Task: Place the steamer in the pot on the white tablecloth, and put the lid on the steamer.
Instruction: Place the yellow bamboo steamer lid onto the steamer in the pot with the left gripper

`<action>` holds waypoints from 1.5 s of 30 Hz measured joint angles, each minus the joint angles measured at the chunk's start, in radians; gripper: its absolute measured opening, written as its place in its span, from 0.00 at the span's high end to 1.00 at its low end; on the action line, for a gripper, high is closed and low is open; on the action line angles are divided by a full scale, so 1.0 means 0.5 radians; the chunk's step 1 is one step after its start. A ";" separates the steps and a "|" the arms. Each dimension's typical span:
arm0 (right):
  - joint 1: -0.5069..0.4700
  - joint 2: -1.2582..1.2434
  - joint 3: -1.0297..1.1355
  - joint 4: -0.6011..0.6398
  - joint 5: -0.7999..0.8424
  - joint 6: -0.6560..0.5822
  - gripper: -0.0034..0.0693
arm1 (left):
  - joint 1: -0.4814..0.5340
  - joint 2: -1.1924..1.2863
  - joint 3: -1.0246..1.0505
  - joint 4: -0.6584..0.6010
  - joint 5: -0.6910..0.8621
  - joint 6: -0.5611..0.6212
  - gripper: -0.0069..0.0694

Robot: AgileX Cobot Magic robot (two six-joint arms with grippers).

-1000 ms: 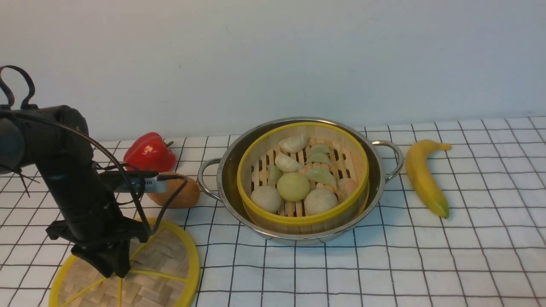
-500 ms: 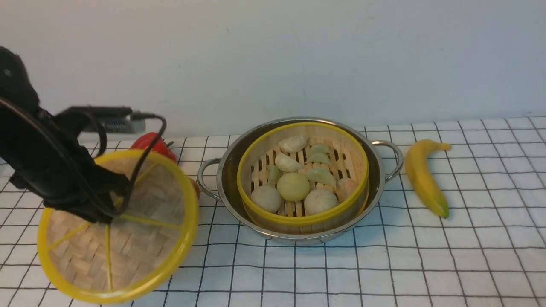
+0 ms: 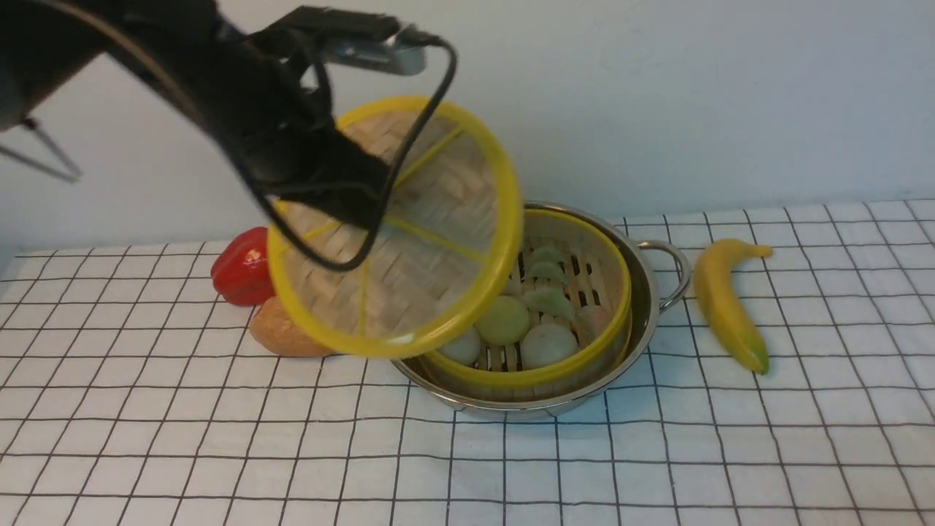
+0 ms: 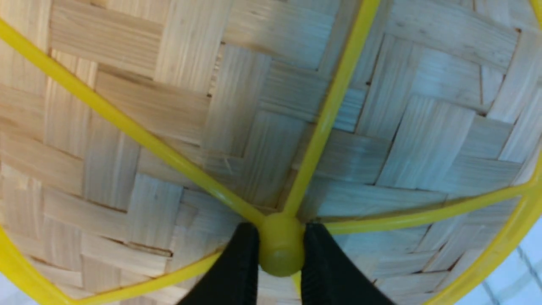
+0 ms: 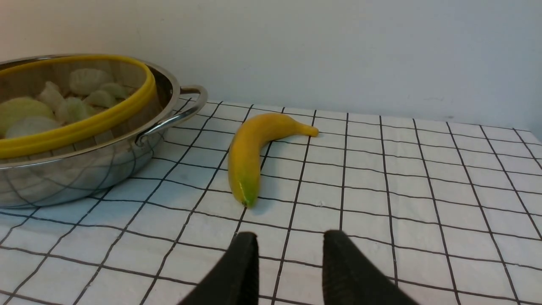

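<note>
Now the steamer [image 3: 610, 274] sits in the pot [image 3: 646, 296], and your left gripper [image 4: 280, 239] pinches the lid [image 3: 438, 219] by its centre, tilted above the steamer's left side, while the right gripper [image 5: 290, 245] is parted and empty; centre, level and lower it.

The woven lid [image 3: 438, 241] hangs tilted, partly over the steamer [image 3: 540, 376] seated in the pot [image 3: 646, 292] on white tablecloth [image 3: 657, 453].

L gripper [image 4: 279, 250] clamped; R gripper [image 5: 290, 254] prob. parted.

Lid [image 3: 438, 219] is blocking the left half of steamer [image 3: 526, 376] and pot [image 3: 646, 292] up front; brown lump [image 3: 281, 336] by the pepper [image 3: 237, 274], partly covered too, can't tell what it is.
</note>
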 joint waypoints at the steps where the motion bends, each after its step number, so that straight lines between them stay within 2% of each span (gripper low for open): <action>1: 0.000 0.000 0.000 0.000 0.000 0.000 0.62 | -0.053 0.134 -0.157 0.004 -0.003 0.006 0.76; 4: 0.000 0.000 0.000 0.000 0.000 0.000 0.62 | -0.194 0.400 -0.483 0.081 -0.011 0.020 0.76; 12: 0.000 0.000 0.000 0.000 0.000 0.000 0.62 | -0.412 0.663 -0.554 0.358 -0.001 0.001 0.76; 21: 0.000 0.000 0.000 0.000 0.000 -0.002 0.62 | -0.419 0.536 -0.536 0.394 0.001 -0.143 0.76; 28: 0.000 0.000 0.000 0.000 0.000 -0.002 0.62 | -0.423 0.429 -0.523 0.394 0.003 -0.150 0.76; 35: 0.000 0.000 0.000 0.000 0.000 0.000 0.62 | -0.425 0.169 -0.187 0.492 0.014 -0.150 0.76; 45: 0.000 0.000 0.000 0.000 0.000 0.000 0.62 | -0.427 0.369 -0.166 0.360 0.003 -0.052 0.76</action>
